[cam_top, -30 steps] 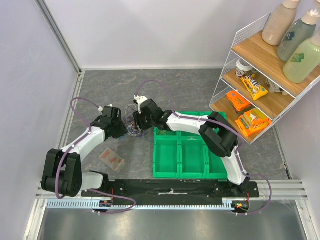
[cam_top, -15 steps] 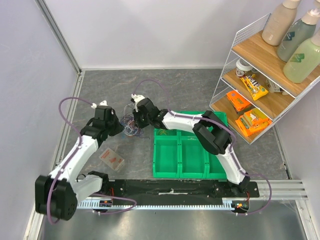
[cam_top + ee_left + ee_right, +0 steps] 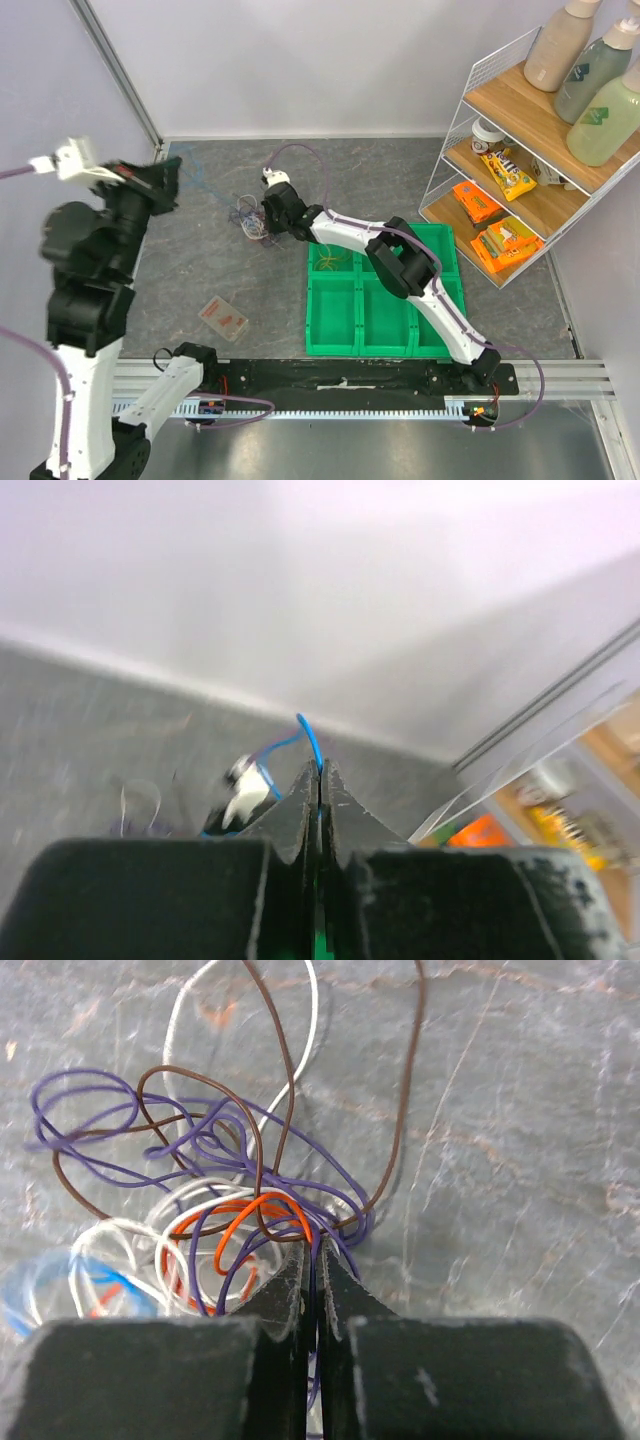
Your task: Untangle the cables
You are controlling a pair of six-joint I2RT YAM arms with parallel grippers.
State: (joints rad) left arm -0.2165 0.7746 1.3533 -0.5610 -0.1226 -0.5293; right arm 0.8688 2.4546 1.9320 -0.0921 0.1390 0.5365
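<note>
While the left claw [image 3: 320,772] pinches one blue wire [image 3: 312,738], the right claw [image 3: 312,1250] grips the cables [image 3: 255,1203]. These lie left of one green tray [image 3: 309,310].

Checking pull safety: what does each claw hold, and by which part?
The left claw pinches a blue wire at a bend, between its tips; the right claw is shut on a purple wire at the near edge of the tangle.

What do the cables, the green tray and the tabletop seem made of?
The cables look like thin wire in plastic insulation: smooth coloured loops holding springy curves. The tray seems moulded plastic: uniform green, thin dividers. The tabletop looks like grey veined stone or a printed imitation.
</note>
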